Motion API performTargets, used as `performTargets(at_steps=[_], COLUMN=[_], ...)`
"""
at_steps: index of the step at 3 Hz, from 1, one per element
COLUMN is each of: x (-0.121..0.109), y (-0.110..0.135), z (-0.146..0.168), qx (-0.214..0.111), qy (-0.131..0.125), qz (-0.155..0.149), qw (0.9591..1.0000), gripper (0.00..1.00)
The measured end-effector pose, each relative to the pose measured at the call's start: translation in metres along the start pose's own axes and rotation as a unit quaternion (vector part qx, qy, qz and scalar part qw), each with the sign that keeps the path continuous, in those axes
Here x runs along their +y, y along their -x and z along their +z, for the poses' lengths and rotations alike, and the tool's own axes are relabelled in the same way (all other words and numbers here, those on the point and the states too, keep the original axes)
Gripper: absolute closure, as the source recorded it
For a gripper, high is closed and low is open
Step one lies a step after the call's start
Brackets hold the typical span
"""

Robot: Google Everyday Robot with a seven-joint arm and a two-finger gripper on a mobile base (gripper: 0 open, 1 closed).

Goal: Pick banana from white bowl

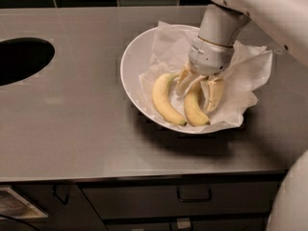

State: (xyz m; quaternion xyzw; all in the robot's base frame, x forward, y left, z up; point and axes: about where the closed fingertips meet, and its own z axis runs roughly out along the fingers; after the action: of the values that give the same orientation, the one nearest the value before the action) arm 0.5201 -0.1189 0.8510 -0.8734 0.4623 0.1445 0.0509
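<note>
Reached down into the white bowl [137, 57] with the gripper [197, 94] — fingers spread apart, one on each side of the banana [195, 112]. Lay on the crumpled paper [250, 76] — top end tucked between the fingers, just beside the other banana [163, 100].

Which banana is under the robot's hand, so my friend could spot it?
Find the white bowl on the counter; two bananas lie on its paper. It is the right banana, its top hidden under the gripper, while the left banana lies in plain view.
</note>
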Motion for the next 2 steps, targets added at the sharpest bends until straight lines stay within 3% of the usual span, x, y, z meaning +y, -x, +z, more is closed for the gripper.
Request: performTargets(at_steps=[1,2], x=[-0.019,-0.04], y=[-0.004,-0.007], z=[0.003,0.003], qx=[0.021,0.038], qy=[0.009,0.013], qz=[-0.011,-0.022], qw=[0.9997,0.9989], gripper=[0.4,0.58])
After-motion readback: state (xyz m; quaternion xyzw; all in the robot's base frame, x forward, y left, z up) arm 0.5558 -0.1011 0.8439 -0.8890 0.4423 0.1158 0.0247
